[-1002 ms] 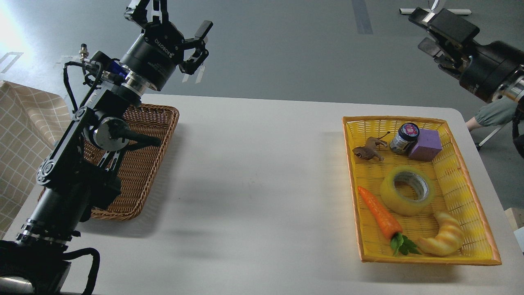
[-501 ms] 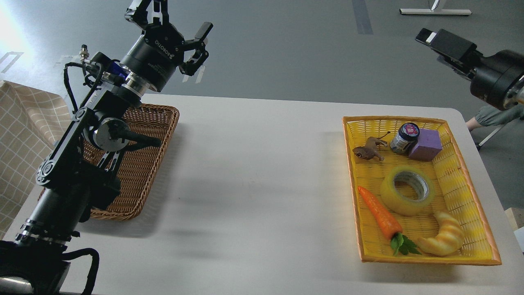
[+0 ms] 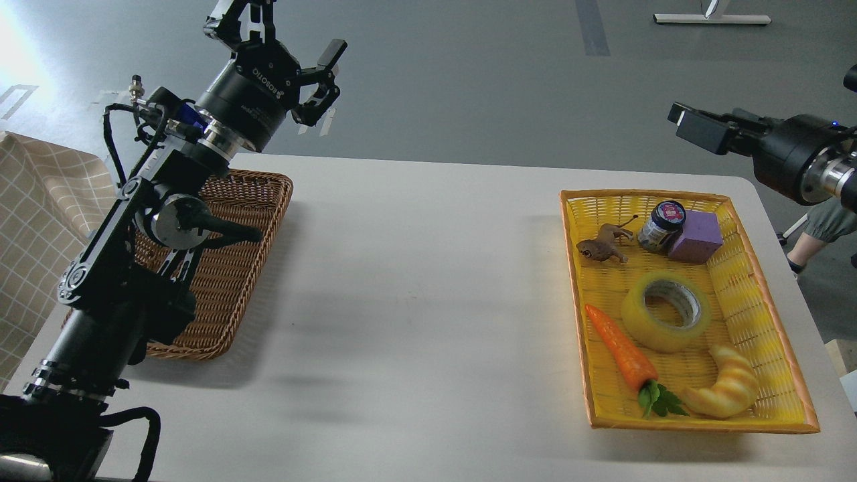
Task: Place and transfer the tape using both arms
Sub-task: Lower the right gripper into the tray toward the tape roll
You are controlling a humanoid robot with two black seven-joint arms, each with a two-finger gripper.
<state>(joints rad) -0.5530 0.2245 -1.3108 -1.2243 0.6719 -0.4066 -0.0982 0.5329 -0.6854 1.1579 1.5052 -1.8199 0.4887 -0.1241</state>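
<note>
The tape [image 3: 644,324], a translucent yellow roll with a grey-white core, lies flat in the middle of the yellow basket [image 3: 744,289] on the right of the table. My left gripper [image 3: 286,32] is open and empty, raised high above the far left of the table, far from the tape. My right gripper [image 3: 695,127] hangs in the air beyond the table's far right edge, above and behind the yellow basket, pointing left. It is seen side-on, so its fingers cannot be told apart.
The yellow basket also holds a toy carrot [image 3: 621,349], a pale croissant [image 3: 726,391], a purple block [image 3: 696,235], a small jar [image 3: 663,225] and a brown animal figure [image 3: 602,246]. A brown wicker basket [image 3: 234,268] sits at the left, partly under my left arm.
My right arm has swung downward and turned, so its gripper now sits lower and points left. My left arm has barely moved. The tape has not moved.
</note>
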